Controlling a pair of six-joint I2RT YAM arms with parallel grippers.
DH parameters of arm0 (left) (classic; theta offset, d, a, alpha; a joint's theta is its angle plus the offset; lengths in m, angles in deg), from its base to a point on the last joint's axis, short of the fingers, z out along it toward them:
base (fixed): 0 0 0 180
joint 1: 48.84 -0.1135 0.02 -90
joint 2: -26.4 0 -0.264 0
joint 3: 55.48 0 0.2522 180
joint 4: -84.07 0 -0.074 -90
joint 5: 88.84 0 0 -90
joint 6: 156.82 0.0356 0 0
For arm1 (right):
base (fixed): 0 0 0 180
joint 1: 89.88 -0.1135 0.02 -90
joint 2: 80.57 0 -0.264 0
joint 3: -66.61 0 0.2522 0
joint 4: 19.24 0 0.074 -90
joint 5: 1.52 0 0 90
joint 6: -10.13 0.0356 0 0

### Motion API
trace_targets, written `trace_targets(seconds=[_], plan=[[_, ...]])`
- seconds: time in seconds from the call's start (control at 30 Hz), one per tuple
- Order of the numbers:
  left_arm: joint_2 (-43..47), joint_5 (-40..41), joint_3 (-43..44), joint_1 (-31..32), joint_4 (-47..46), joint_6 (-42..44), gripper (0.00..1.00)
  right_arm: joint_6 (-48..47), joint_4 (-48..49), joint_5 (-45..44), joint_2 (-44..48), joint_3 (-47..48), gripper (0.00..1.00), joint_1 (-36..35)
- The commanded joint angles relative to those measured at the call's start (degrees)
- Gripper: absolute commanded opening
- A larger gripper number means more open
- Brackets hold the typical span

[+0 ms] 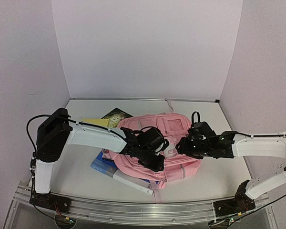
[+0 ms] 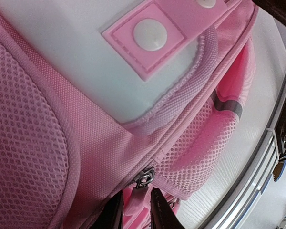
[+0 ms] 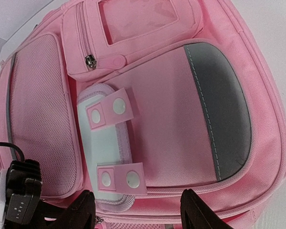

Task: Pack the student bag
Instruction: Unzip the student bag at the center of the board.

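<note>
The student bag is a big pink backpack lying flat in the middle of the table, front side up. My left gripper is low at its near edge. In the left wrist view its fingertips stand narrowly apart on either side of a pink zipper pull hanging from a metal slider; whether they pinch it does not show. My right gripper hovers over the bag's front pocket, open, with only pink fabric beyond its fingers. A white patch with pink snap tabs lies just beyond it.
A blue book and a white-edged one stick out from under the bag's near left side. A yellow book and a dark picture book lie behind my left arm. An aluminium rail runs along the near edge.
</note>
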Motion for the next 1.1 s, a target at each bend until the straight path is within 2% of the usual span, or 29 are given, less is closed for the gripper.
trace_targets(seconds=[0.0,0.13,0.2,0.3,0.5,0.8,0.9,1.07], plan=[[-2.9,5.4,2.3,-0.4,3.4,1.0,0.17,0.5,1.7,-0.3,1.1,-0.3,0.6,0.3],[-2.8,6.2,2.4,-0.4,3.6,0.9,0.04,0.6,1.8,-0.5,1.2,-0.6,0.6,0.3],[-2.1,7.1,1.8,-0.5,3.5,0.6,0.0,0.7,1.7,-1.5,1.3,-0.8,0.6,0.3],[-0.9,8.1,0.9,-0.4,3.3,0.4,0.0,1.4,0.8,-4.2,1.8,-1.3,0.6,0.3],[2.6,9.5,-0.6,-0.4,3.3,-0.2,0.0,4.3,-6.8,-10.7,2.4,-0.8,0.63,1.7],[4.0,9.4,-1.5,-0.4,2.9,-0.2,0.0,5.2,-7.7,-7.7,8.7,-6.4,0.67,9.7],[4.5,9.4,-1.8,-0.5,2.5,-0.2,0.0,5.2,-7.5,-5.7,8.7,-7.7,0.63,10.8],[4.7,9.5,-2.1,-0.4,2.2,-0.1,0.0,6.2,-5.3,-3.0,9.4,-9.4,0.49,10.8]])
